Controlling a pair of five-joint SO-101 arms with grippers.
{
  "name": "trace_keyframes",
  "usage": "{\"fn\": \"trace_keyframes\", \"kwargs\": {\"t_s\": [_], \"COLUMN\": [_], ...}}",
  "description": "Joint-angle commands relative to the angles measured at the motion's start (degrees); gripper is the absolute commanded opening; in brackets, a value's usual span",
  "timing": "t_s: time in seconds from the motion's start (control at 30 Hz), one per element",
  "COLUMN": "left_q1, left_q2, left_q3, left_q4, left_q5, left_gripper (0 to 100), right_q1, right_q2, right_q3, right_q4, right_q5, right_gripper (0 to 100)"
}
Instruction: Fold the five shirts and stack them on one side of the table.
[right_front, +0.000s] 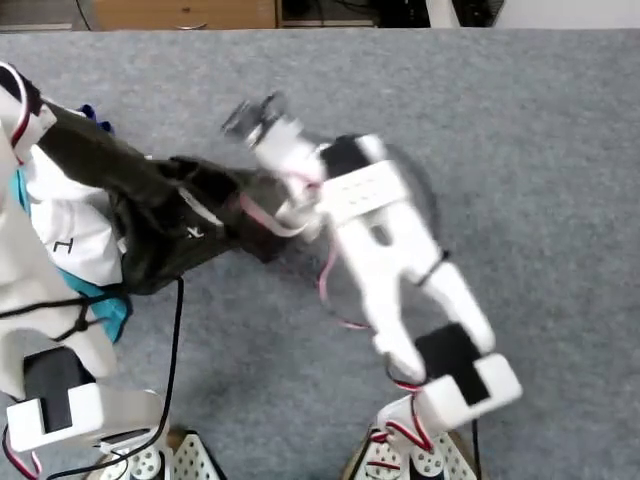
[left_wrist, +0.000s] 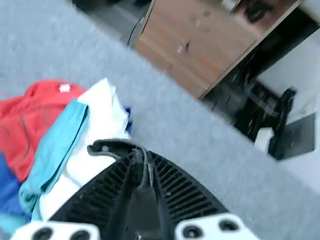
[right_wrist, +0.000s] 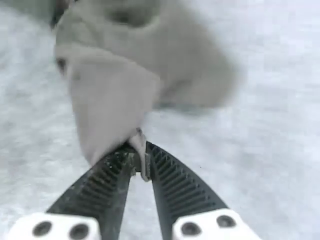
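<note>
**Item:** dark shirt (right_front: 170, 215).

**Location:** left half of the bench (right_front: 520, 150). It is drawn out as a band from the far left to a bunched end near the middle. Its left part lies over the pile (right_front: 70, 235).

**Pile, left edge:** white shirt (left_wrist: 100, 115), teal shirt (left_wrist: 60, 140), red shirt (left_wrist: 35, 110) and blue shirt (left_wrist: 7, 190). They are heaped loose, not squared.

**Right tool** (right_wrist: 140, 162): pressed together on a fold of the dark shirt. The cloth falls away from the tips in a slack cone.

**Left tool** (left_wrist: 140, 167): pressed together above the pile at the far left. A thin dark strip sits between the jaws, and I take it for the dark shirt's other end.

**Handling, as I judge it:**
- The dark shirt is light and limp with no stiffness of its own, so it sags wherever I do not hold it.
- It is not fragile.
- The ribbed faces of my tools should bite the knit well, but a thin pinch may slip under a sharp pull.

**Where to hold:**
- Hems, shoulder seams and corners are best, where the cloth is doubled.
- I want two holds well apart on the same edge, so the panel hangs flat.
- A pinch in mid-panel only bunches it, as at my right tool.

**Caution:** trailing cloth may drag the loose pile with it.
</note>
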Motion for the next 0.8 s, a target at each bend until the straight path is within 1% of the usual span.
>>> {"fn": "trace_keyframes", "kwargs": {"t_s": [0.0, 0.1, 0.3, 0.4, 0.6, 0.67, 0.77], "left_q1": [-0.2, 0.4, 8.0, 13.8, 28.0, 31.1, 33.1], "left_q2": [-4.5, -9.0, -19.6, -26.2, -35.6, -37.6, -39.6], "left_q3": [2.0, 3.9, 3.6, 3.3, 2.8, 2.6, 2.7], "left_q4": [0.6, 0.6, 0.6, 0.5, 0.5, 0.1, -1.5], "left_q5": [-0.4, -0.4, -0.1, -0.3, -0.4, -0.4, -0.4], "left_gripper": [2, 2, 2, 2, 2, 2, 2], "right_q1": [5.8, 7.6, 10.2, 11.5, 13.9, 14.5, 15.2], "right_q2": [-7.0, -11.4, -20.4, -25.0, -33.7, -36.6, -39.7], "right_q3": [-8.0, -13.8, -24.9, -31.2, -44.3, -49.0, -55.3], "right_q4": [2.7, 6.1, 11.3, 14.6, 19.5, 20.0, 19.4], "right_q5": [1.1, 1.8, 1.8, 1.8, 1.6, 1.4, 1.3], "right_gripper": [1.2, 1.2, 1.2, 1.2, 1.2, 1.2, 1.2]}}
